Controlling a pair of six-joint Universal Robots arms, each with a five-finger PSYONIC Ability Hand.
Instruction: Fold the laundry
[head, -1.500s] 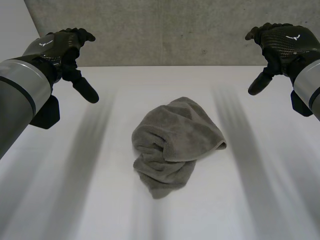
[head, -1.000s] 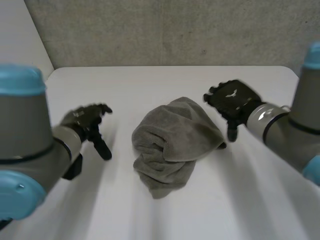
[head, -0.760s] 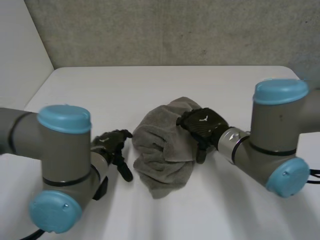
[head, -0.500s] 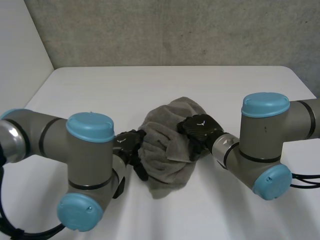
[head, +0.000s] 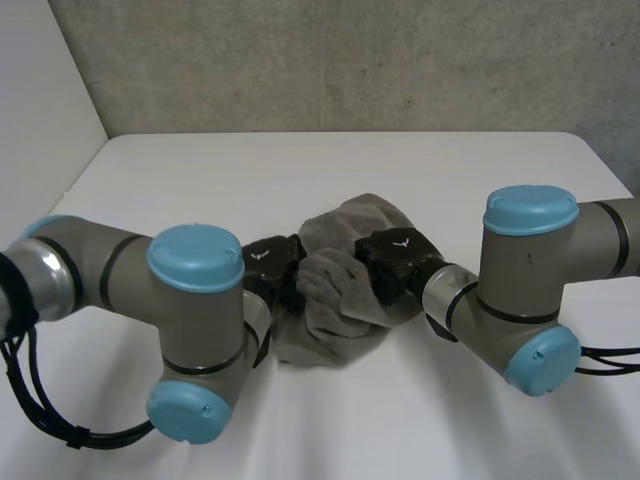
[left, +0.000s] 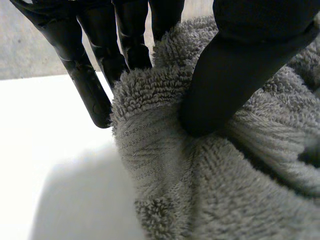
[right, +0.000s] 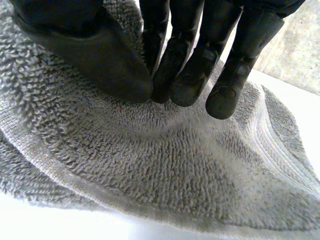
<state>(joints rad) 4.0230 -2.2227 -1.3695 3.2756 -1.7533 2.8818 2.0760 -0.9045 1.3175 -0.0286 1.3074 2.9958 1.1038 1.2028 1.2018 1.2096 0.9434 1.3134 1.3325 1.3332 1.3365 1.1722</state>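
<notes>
Left hand (head: 270, 262): clamped on the left edge of the grey towel (head: 335, 315); its wrist view shows the thumb (left: 230, 75) dug into a fold with the fingers (left: 92, 87) behind it.
Right hand (head: 398, 255): on the towel's right side; its wrist view shows thumb and fingertips (right: 190, 85) drawn together, nipping the pile.
Towel: crumpled heap in the middle of the white table (head: 330, 170), between both hands.
Head view: both arms bent inward; grey wall (head: 330, 60) behind the table.
Wrist views: terry loops, ribbed hem band.

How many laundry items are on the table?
1: a crumpled grey towel in the middle of the table, left hand pinching one side, right hand the other. Its folds could hide a smaller piece.
</notes>
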